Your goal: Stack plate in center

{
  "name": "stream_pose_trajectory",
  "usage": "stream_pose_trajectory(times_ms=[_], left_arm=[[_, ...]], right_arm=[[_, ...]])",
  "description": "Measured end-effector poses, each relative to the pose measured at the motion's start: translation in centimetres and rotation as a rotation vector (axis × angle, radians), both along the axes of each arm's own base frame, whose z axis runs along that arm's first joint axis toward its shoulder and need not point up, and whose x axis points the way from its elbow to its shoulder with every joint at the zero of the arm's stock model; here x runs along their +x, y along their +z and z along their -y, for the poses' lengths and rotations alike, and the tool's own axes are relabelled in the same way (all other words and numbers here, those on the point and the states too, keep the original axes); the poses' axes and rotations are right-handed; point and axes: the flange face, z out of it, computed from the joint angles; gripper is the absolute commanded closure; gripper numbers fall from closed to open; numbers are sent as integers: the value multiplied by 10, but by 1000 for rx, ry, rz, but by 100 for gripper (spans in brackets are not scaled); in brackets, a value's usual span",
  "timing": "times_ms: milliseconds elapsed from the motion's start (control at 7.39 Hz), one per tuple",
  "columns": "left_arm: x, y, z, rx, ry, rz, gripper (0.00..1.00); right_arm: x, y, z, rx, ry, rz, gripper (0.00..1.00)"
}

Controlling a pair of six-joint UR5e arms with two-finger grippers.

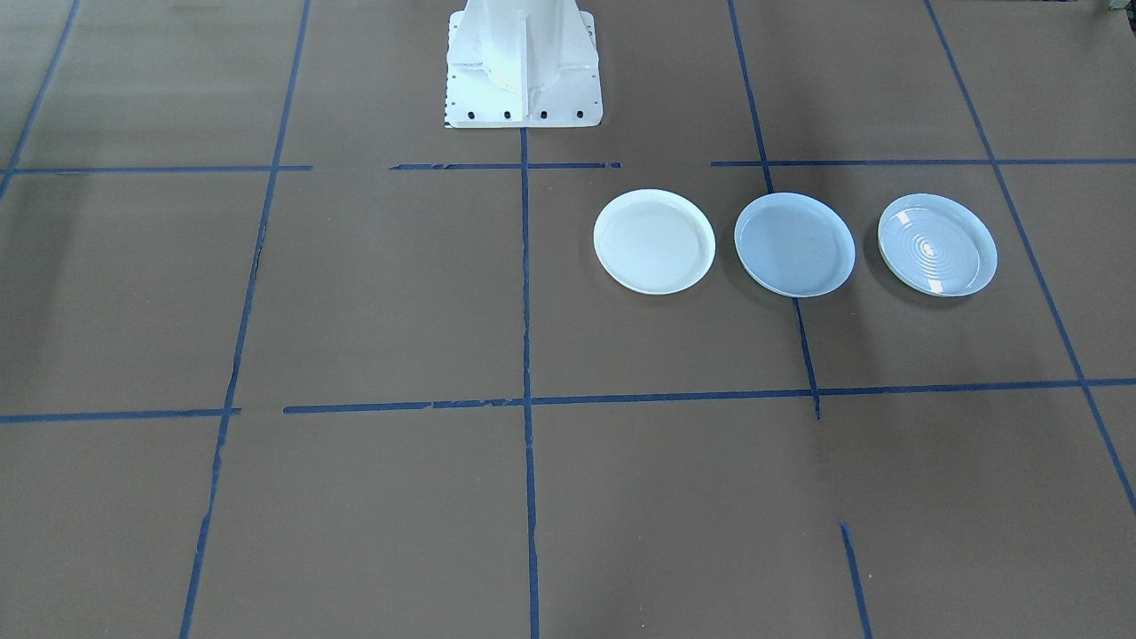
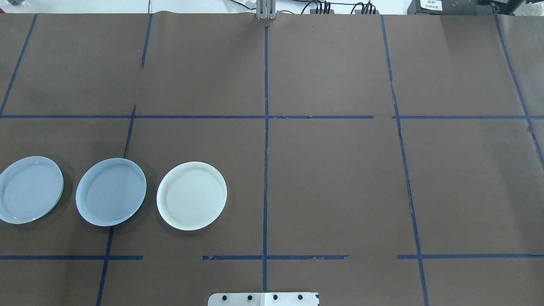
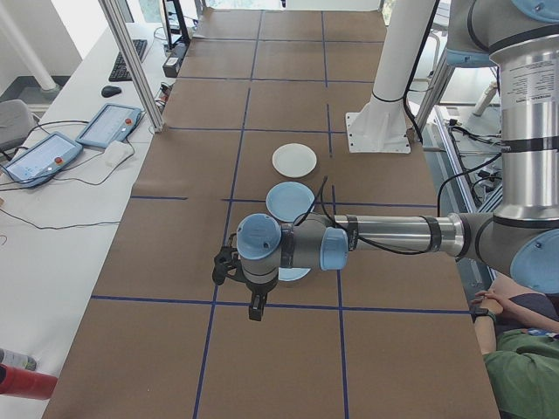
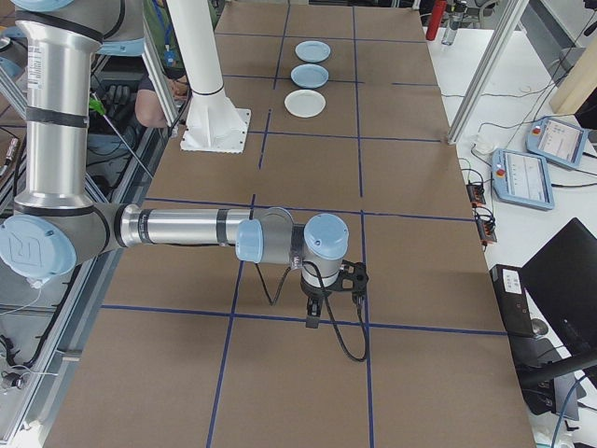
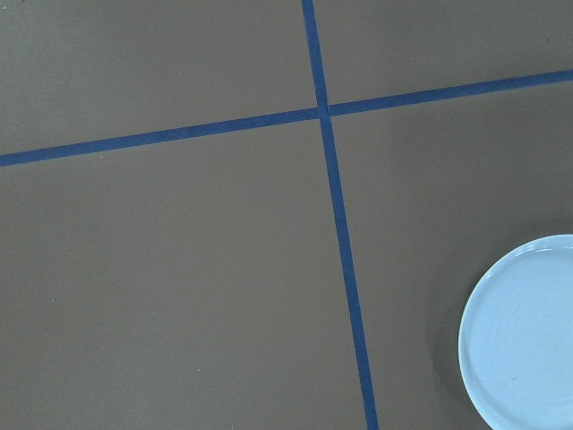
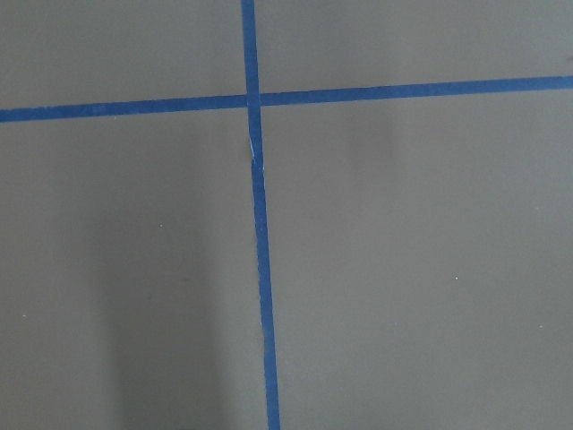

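Observation:
Three same-size plates lie in a row on the robot's left half of the table. The middle one is the plain pale-blue plate [image 1: 794, 245] [image 2: 111, 191]. Toward the table's centre line lies a white plate [image 1: 654, 240] [image 2: 191, 196], and outermost a glossy ringed plate [image 1: 937, 244] [image 2: 30, 189]. My left gripper [image 3: 254, 307] hangs high over the ringed plate's outer side; that plate's edge [image 5: 528, 331] shows in the left wrist view. My right gripper [image 4: 313, 315] hovers over bare paper far from the plates. I cannot tell whether either gripper is open or shut.
Brown paper with a blue tape grid [image 2: 265, 127] covers the table. The white robot pedestal [image 1: 524, 71] stands at the near edge's middle. Tablets [image 3: 109, 125] and an aluminium post [image 3: 131, 61] line the far side. A seated person [image 3: 524, 358] is beside the robot.

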Motion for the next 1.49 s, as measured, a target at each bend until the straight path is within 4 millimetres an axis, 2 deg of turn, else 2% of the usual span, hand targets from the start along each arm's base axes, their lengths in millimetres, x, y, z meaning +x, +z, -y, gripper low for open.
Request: stream_pose_trajectory(times_ms=[677,947,1218,1489], left_arm=[[2,1,-2,-8,0,-8,0],[13,-2,2,3,26,-11,0],[47,-6,10,45,98,-13,0],[82,-2,13,19,106,-17,0]], right_arm=[[0,0,0,0,0,0,0],[0,0,0,0,0,0,0],[0,0,0,0,0,0,0],[0,0,0,0,0,0,0]])
